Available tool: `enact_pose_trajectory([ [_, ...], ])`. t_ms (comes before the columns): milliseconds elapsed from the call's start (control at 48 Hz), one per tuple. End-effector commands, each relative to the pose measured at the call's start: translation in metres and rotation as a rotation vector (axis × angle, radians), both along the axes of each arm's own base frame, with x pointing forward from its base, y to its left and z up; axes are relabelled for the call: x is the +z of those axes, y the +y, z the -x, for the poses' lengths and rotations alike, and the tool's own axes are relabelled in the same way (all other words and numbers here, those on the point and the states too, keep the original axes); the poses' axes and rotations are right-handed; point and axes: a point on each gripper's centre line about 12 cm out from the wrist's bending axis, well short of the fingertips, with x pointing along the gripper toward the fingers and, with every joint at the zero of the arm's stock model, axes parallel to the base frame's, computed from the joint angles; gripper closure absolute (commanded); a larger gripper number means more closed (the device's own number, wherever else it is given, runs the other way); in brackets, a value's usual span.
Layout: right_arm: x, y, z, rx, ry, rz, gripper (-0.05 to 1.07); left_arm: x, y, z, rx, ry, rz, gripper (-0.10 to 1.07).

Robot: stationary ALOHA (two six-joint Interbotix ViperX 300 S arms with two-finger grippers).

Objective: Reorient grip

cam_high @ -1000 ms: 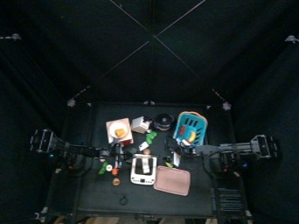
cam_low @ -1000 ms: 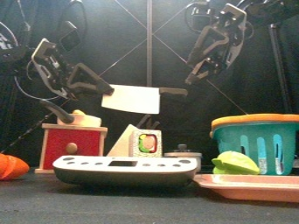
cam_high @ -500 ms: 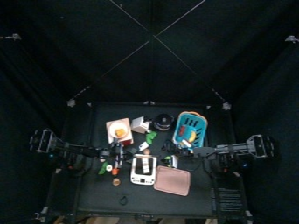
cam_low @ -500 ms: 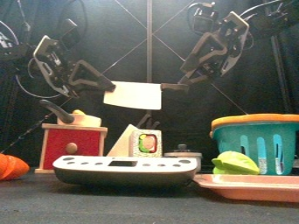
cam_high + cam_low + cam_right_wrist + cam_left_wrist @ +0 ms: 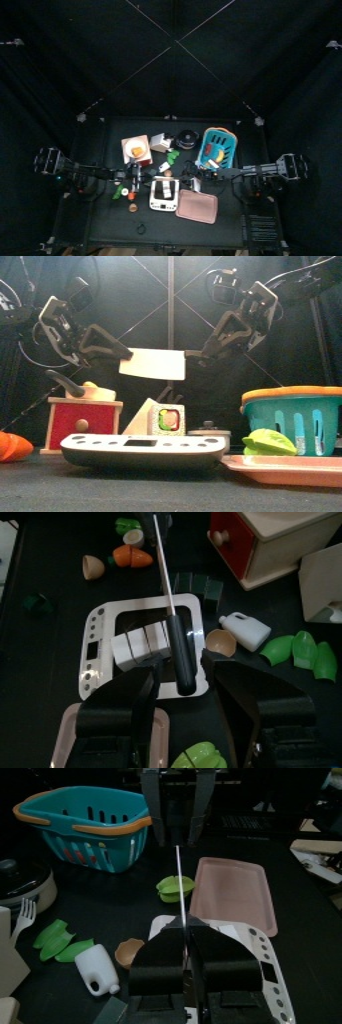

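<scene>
A cleaver with a white blade (image 5: 151,364) and a black handle (image 5: 201,354) hangs level above the table's middle. My left gripper (image 5: 120,356) is shut on the blade, which shows edge-on as a thin line (image 5: 178,898) between its jaws. My right gripper (image 5: 218,346) is at the handle's end with its jaws open on either side of it. The handle (image 5: 170,612) runs between them with gaps on both sides. The right gripper's open jaws also show in the left wrist view (image 5: 175,803). In the top view the cleaver (image 5: 171,174) is tiny between the two arms.
Below stand a white scale (image 5: 140,449), a red wooden box (image 5: 83,421), a teal basket (image 5: 294,416) and a pink tray (image 5: 287,468) with a green piece (image 5: 271,441) beside it. Play food and a small white bottle (image 5: 241,627) lie around the scale.
My right gripper has come down and to the left, from just above the handle to its end. The left gripper and the cleaver have held still.
</scene>
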Motion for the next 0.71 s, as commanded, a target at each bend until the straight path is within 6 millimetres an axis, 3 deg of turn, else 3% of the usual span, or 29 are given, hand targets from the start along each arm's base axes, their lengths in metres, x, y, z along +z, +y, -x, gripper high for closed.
enact_pose_trajectory([
  [0, 0.0153, -0.0021, -0.0051, -0.001, -0.049, 0.006, 0.27, 0.0111, -0.0006, -0.0052, -0.003, -0.043, -0.001, 0.67],
  [688, 0.0108, -0.0028, -0.0117, 0.008, -0.025, 0.029, 0.27, 0.0094, -0.0006, -0.0063, -0.002, -0.040, -0.001, 0.67],
])
